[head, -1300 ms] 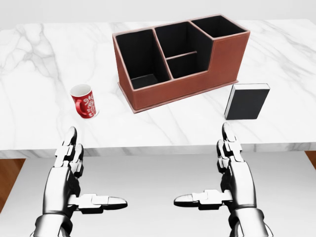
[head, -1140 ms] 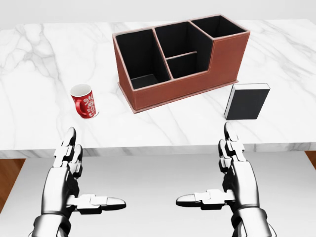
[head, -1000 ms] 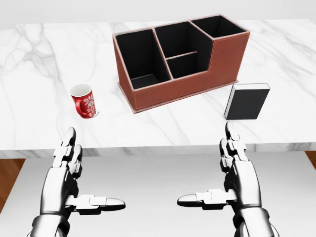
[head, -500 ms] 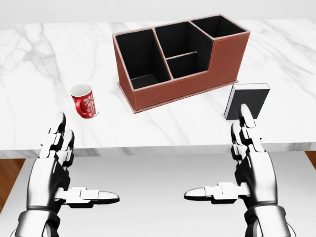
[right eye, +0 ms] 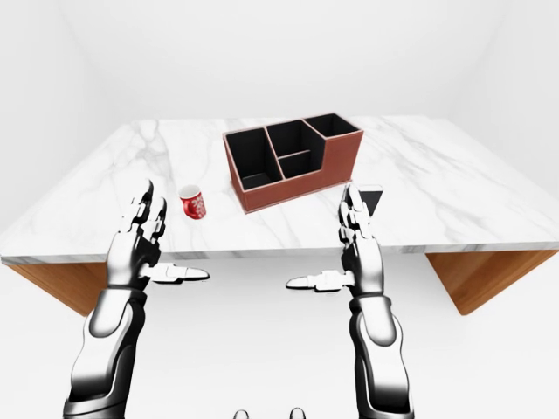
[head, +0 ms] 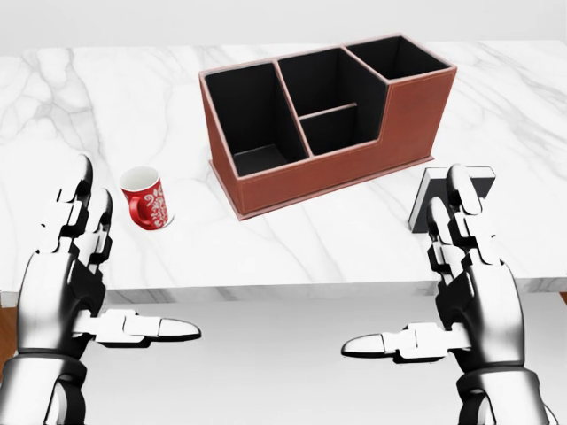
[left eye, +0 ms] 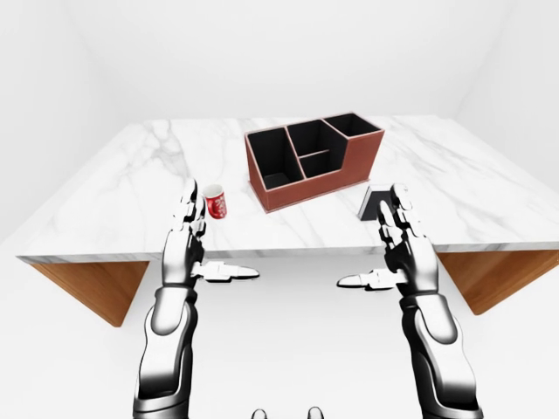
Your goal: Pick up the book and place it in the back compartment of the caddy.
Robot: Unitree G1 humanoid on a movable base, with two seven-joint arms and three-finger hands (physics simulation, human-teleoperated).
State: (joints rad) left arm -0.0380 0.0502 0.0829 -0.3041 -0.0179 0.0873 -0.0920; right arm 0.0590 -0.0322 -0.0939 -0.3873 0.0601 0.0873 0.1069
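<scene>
Approach stage, nothing grasped. Left-eye view: book stands on the marble table, right of the caddy, partly hidden by the right hand. Head view: left hand and right hand both spread wide, empty; mug far left. Next: reach right hand to the book.

White marble table with wood sides, spans view. Brown caddy near table middle, black inside, several open compartments, tallest at right end. Red mug upright, left of caddy, apart from it. Dark book standing on table, right of caddy and below it in view, partly hidden behind right hand. Left hand below table edge, fingers up, thumb sideways toward centre, holding nothing. Right hand same pose, fingers spread, fingertips overlapping book; contact unclear.
</scene>
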